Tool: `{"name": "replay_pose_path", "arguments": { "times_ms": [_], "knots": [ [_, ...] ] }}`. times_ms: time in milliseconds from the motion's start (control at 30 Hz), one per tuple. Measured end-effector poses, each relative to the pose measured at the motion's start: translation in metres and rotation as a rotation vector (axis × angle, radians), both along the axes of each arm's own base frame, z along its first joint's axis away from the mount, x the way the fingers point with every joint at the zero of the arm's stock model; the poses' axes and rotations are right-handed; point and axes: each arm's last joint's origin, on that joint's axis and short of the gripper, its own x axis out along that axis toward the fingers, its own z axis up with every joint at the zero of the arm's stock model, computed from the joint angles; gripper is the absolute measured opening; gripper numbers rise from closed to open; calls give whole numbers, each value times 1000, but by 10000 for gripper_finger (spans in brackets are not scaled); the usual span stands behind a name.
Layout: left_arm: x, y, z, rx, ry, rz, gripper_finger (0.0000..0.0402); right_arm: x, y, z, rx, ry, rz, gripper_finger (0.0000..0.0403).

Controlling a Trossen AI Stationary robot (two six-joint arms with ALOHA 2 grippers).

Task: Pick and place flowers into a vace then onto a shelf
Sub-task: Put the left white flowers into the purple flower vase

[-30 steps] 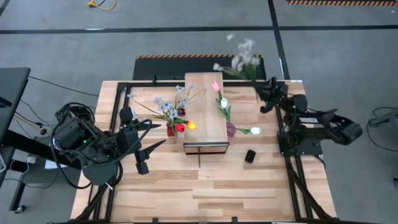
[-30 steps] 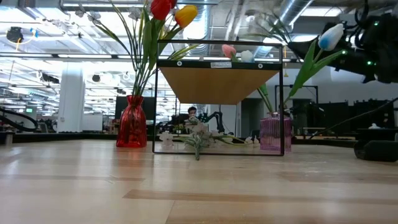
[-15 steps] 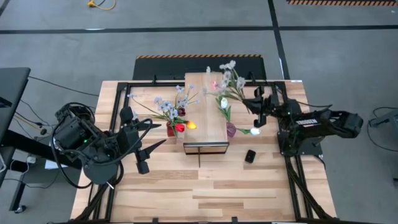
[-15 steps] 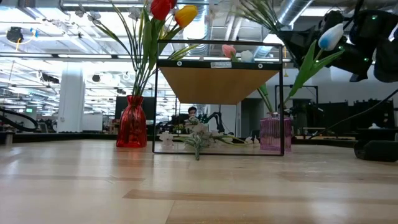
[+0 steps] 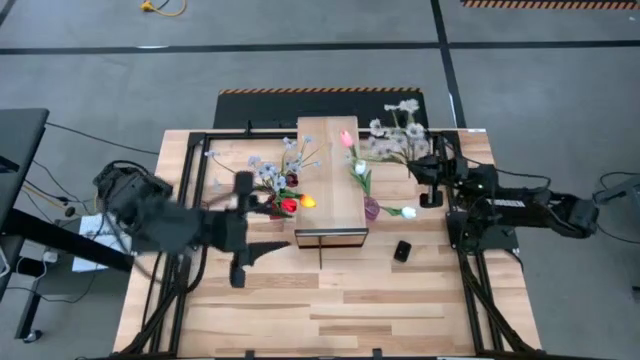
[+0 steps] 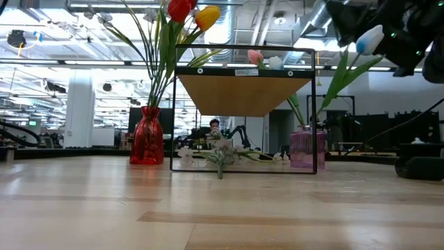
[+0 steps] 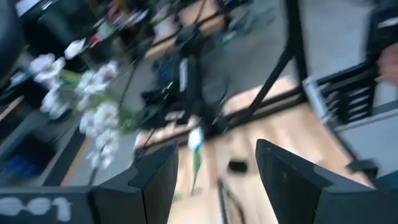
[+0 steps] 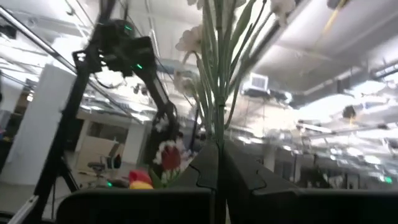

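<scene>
My right gripper is raised over the table's right side, beside the shelf, shut on a spray of pale blossoms. A purple vase at the shelf's right edge holds a white tulip and other tulips. A red vase on the shelf's left holds red and yellow tulips and pale sprays. My left gripper is open, just left of the red vase, touching nothing. In the low view another spray lies on the table beneath the shelf. My right gripper pinches the spray's green stems between its two shut fingers. The stems run on past the fingertips, in line with the fingers. The spray is lifted clear of table and shelf, and its blossoms stand out beyond the gripper toward the table's far edge.
A small black object lies on the table near the shelf's near right corner. Black frame rails run along the table's left and right sides. The near half of the wooden tabletop is bare.
My right gripper carried the spray from the table's far right corner toward the shelf, then drew back a little to the right; the blossoms swung with it. My left arm swung toward the shelf, bringing its open gripper close beside the red vase.
</scene>
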Motion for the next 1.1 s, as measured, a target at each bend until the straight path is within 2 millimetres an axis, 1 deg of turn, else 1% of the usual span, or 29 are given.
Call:
{"name": "replay_pose_path", "arguments": {
  "times_ms": [67, 133, 200, 267, 333, 367, 467, 533, 633, 700, 767, 900, 1000, 1100],
  "knots": [
    [9, 10, 4, -10, -30, -34, 206, -4, 3, 4, -22, -21, 16, 0],
    [17, 24, 7, -24, -54, 11, 206, -8, 6, 9, -36, -42, 38, 0],
    [24, 42, 9, -39, -76, 78, 206, -10, 9, 16, -64, -58, 75, 0],
    [34, 60, 10, -73, -92, 108, 206, -11, 11, 22, -90, -74, 106, 0],
    [47, 77, 11, -107, -123, 97, 206, -11, 14, 27, -108, -93, 119, 0],
    [52, 84, 9, -116, -123, 86, 206, -11, 14, 30, -116, -102, 124, 0],
    [72, 105, 10, -148, -192, 69, 206, -10, 16, 38, -138, -128, 137, 0],
    [86, 120, 8, -159, -227, 62, 206, -9, 18, 43, -159, -143, 145, 0],
    [111, 139, -5, -170, -218, 34, 206, -8, 19, 47, -175, -158, 146, 0],
    [130, 147, -16, -169, -224, -8, 206, -8, 19, 49, -178, -164, 148, 0],
    [145, 152, -24, -163, -235, -38, 206, -7, 19, 52, -182, -172, 149, 0],
    [168, 162, -35, -157, -287, -54, 206, -7, 19, 59, -196, -195, 147, 0],
    [179, 168, -43, -159, -295, -99, 206, -7, 18, 66, -195, -217, 144, 0],
    [183, 170, -43, -145, -328, -151, 206, -7, 18, 71, -192, -222, 148, 0]
  ]
}}
